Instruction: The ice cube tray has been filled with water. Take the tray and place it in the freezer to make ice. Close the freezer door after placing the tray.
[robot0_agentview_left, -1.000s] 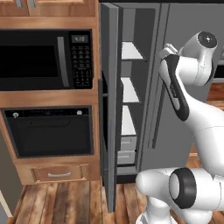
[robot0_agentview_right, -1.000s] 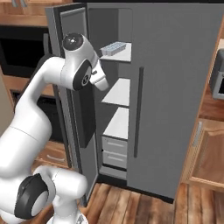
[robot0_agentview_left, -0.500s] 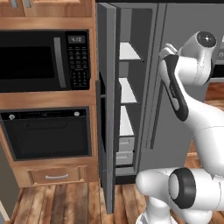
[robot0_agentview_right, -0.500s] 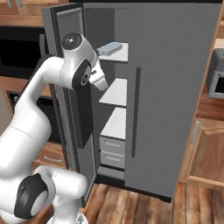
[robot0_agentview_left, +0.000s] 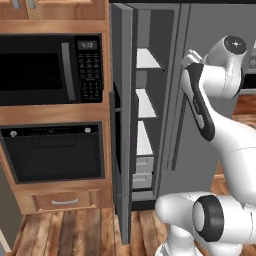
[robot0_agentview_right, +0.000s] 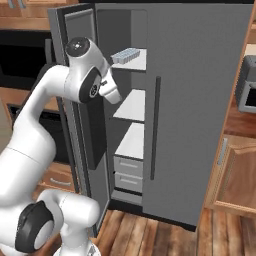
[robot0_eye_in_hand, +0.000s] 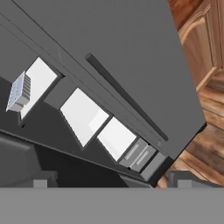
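Observation:
The ice cube tray lies on the top white shelf inside the freezer, pale blue water showing in its cells. The hand view shows the tray at the far left, well away from my gripper. The gripper is open, its two dark fingertips wide apart with nothing between them. The freezer door stands open, seen edge-on in the left base view. My arm reaches up in front of the door, with the hand just outside the compartment.
The plain grey door with its long bar handle is shut on the right. Two lower shelves and drawers fill the compartment. A black microwave and wall oven stand left of the door. A wooden cabinet stands right.
The whole picture has shifted slightly, and my hand has drifted a little away from the shelf. The tray stays on the top shelf and the door is still open.

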